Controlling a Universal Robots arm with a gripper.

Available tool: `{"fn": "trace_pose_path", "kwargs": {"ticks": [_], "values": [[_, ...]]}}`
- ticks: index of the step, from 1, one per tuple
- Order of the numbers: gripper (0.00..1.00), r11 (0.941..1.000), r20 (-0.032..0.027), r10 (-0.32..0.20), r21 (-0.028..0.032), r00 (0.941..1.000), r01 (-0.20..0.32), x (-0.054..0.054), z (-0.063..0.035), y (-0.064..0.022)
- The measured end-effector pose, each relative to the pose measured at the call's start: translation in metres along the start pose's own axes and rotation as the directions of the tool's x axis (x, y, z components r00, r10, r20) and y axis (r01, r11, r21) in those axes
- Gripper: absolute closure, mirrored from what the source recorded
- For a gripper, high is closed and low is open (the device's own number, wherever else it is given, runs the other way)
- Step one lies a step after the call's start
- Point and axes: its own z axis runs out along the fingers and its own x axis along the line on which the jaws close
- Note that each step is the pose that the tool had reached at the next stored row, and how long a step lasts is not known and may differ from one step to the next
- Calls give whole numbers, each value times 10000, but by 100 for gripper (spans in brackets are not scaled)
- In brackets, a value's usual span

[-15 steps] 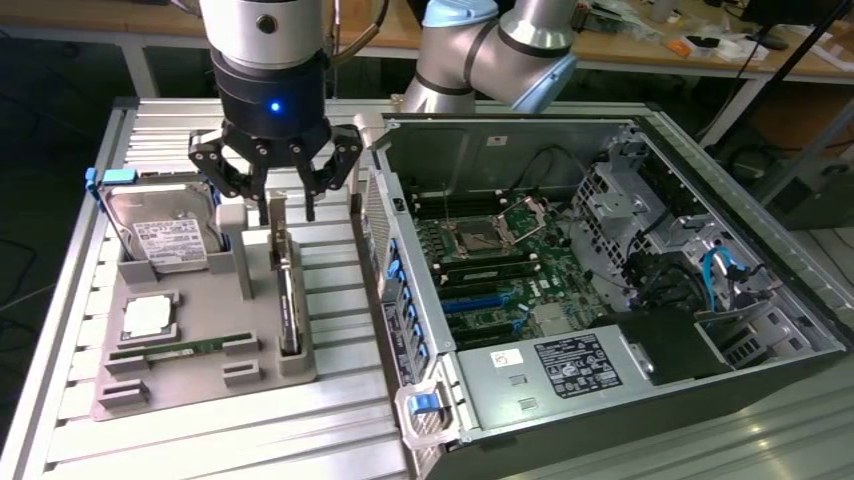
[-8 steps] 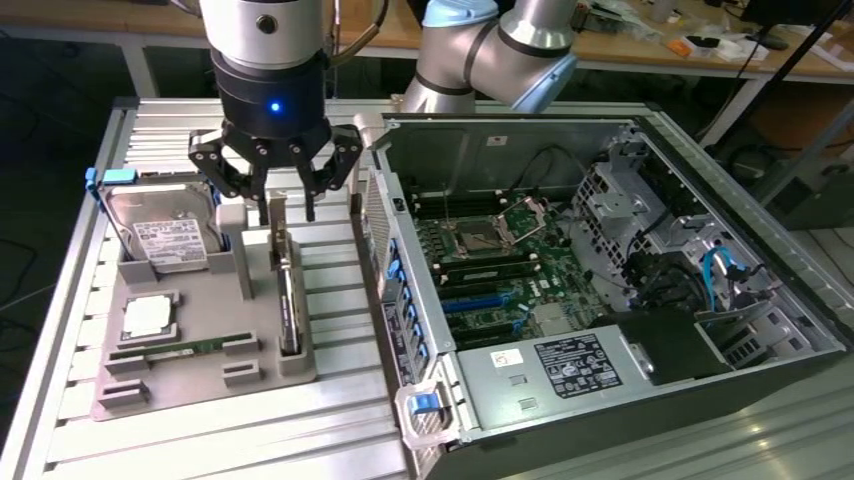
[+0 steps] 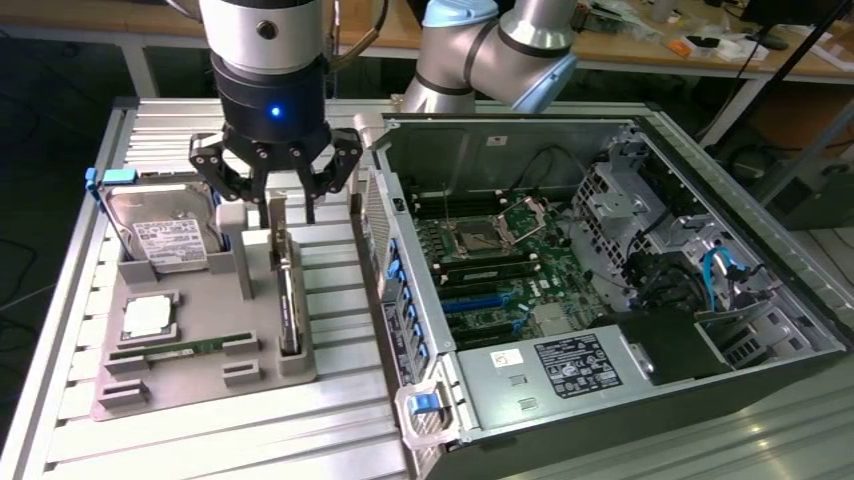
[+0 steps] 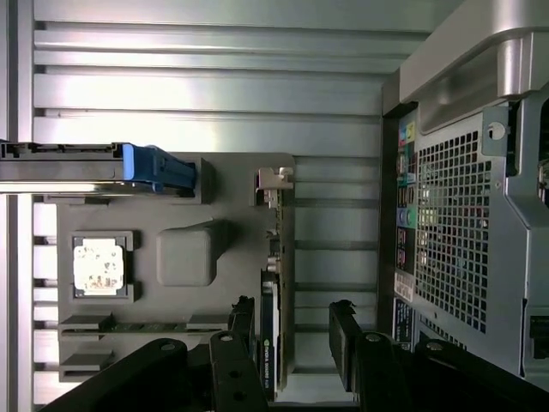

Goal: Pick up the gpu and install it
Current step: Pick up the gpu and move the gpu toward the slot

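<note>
Standing on its long edge in a slot of the grey moulded parts tray [image 3: 174,385], the gpu [image 3: 286,300] sits left of centre in the exterior view. It lies between the silver hard drive with white label [image 3: 167,240] and the open black computer case [image 3: 601,290]. The edge-up pose probably serves to present both flat faces to a pinch grasp.

The black multi-link gripper [image 3: 278,205] hangs directly above the card's far end, at the upper left of that frame. Its jaws are spread wide and hold nothing. In the wrist view the fingers [image 4: 343,330] stand one on each side of the card, with a gap at each face and no visible contact.

The case lies on its side with the panel off, exposing the green motherboard [image 3: 494,270] to approach from above.

The card appears as a thin strip:
- green circuit board
- dark cooler shroud
- silver metal end bracket [image 4: 274,182]
</note>
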Motion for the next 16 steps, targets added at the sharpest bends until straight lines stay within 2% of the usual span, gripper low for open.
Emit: {"fn": "trace_pose_path", "kwargs": {"ticks": [8, 16], "values": [[52, 10000, -1, -5, 0, 10000, 5, 8, 127, -60], [52, 10000, -2, -49, -1, 10000, 49, 36, 275, -78]]}}
